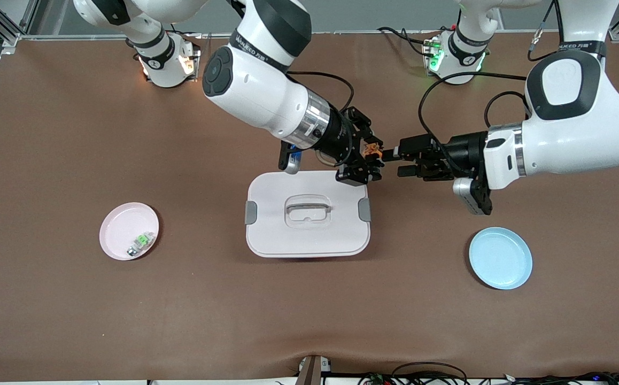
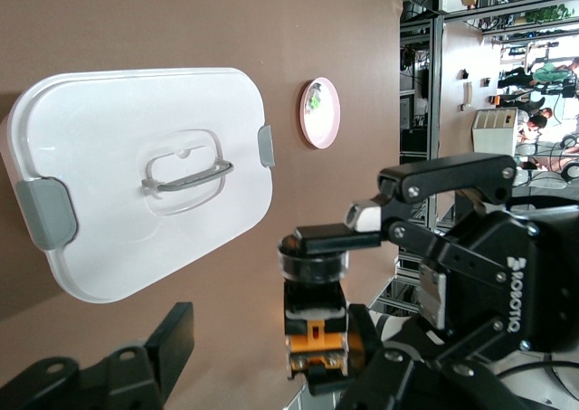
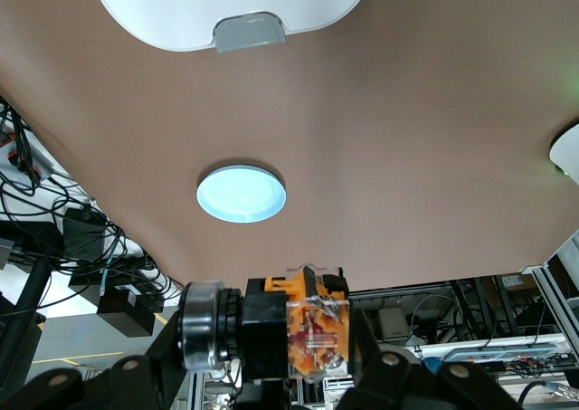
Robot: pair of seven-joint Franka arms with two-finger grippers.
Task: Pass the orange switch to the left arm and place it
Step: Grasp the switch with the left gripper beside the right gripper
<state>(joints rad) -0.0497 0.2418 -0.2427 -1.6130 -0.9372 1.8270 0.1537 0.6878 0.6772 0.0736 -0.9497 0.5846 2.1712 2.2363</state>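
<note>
Orange switch (image 1: 374, 150): clamped in right gripper (image 1: 372, 153), over the white box's (image 1: 307, 235) corner. Left gripper (image 1: 398, 163): fingers apart around its tip, nothing held. Risk: early release drops switch onto box lid.

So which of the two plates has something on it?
The pink plate toward the right arm's end: a small green and clear component lies on it. The blue plate is bare.
</note>
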